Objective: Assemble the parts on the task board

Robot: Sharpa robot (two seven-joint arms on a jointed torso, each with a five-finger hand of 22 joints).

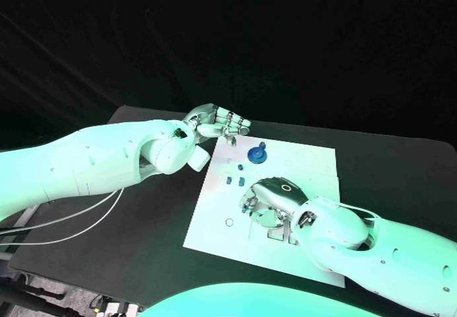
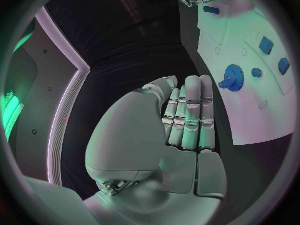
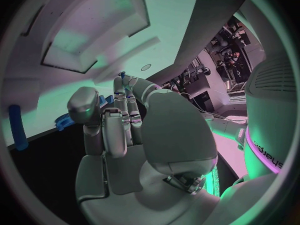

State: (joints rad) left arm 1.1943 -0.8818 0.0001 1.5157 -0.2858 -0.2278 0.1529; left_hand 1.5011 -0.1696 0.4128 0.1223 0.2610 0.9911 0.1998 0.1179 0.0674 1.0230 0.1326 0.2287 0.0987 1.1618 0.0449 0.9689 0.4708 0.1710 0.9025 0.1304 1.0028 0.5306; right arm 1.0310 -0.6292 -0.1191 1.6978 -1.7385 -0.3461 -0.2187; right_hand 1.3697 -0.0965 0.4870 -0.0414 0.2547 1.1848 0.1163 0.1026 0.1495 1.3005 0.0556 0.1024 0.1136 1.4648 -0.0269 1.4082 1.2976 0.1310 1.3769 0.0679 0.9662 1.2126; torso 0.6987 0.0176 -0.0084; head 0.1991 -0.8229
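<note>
- Task board (image 1: 286,198) sits mid-table on the black table (image 1: 400,172), white plate, slightly skewed in my head view.
- Left hand (image 1: 217,122) hovers at the board's far-left corner — fingers straight and pressed together, nothing in them. Wrist view confirms it: flat left hand (image 2: 187,117), empty, just off the board's edge.
- Right hand (image 1: 271,198) is over the middle of the board, palm facing down, fingers raised well above the surface. Whether it is grasping a part — most likely yes.
- Right wrist view: my fingers (image 3: 119,120) run side by side toward the board, with bits of blue showing past the fingertips, most likely one pinched and the rest just behind them.
- Blue gear (image 1: 257,154) lies on the board's far part, near the left hand, apart from both hands. Same gear (image 2: 234,78) in the left wrist view.
- Small blue blocks (image 1: 235,178) sit on the board between the gear and my right hand.
- Blue peg (image 3: 17,127) lies at the board's edge in the right wrist view.
</note>
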